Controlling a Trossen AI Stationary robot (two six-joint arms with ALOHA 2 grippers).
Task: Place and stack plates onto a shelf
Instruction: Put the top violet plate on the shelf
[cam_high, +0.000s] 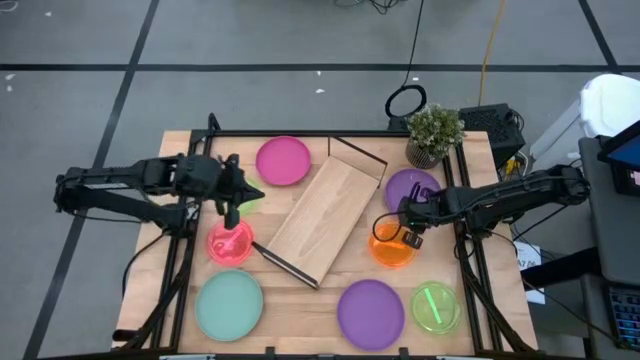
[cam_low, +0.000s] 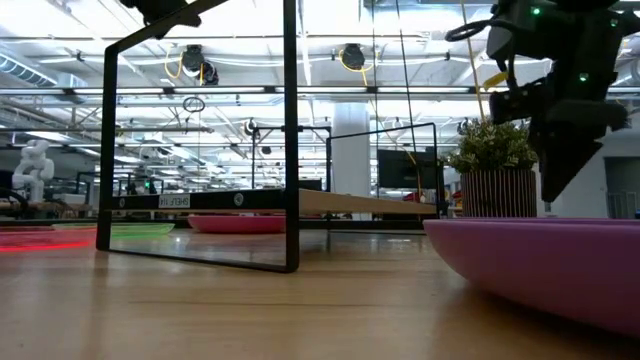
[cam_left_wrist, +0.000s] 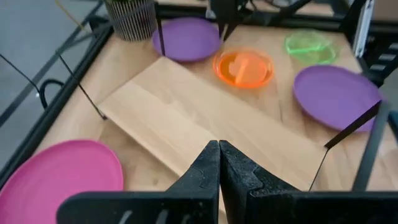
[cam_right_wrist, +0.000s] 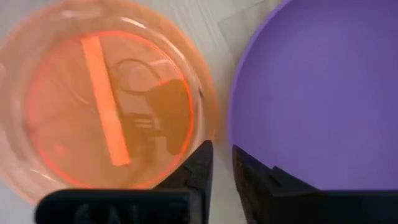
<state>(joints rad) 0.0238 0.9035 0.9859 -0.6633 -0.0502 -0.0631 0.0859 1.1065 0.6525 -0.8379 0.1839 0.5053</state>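
Observation:
The light-wood shelf (cam_high: 322, 215) stands slantwise mid-table on its black end frames (cam_low: 290, 150). Around it lie plates: magenta (cam_high: 283, 160), red (cam_high: 231, 243), mint (cam_high: 229, 304), two purple (cam_high: 370, 310) (cam_high: 412, 188), lime (cam_high: 436, 305) and orange (cam_high: 392, 245). My left gripper (cam_left_wrist: 219, 149) is shut and empty, held above the table between the shelf's left side and the red plate. My right gripper (cam_right_wrist: 222, 155) points down with a narrow gap between its fingers. It stands over the seam between the orange plate (cam_right_wrist: 106, 99) and the far purple plate (cam_right_wrist: 317, 93), with nothing between the fingers.
A potted plant (cam_high: 433, 133) stands at the far right corner, just behind the far purple plate. A black frame (cam_high: 465, 240) runs along the table's edges. Bare wood shows at the near middle of the table (cam_high: 300, 300).

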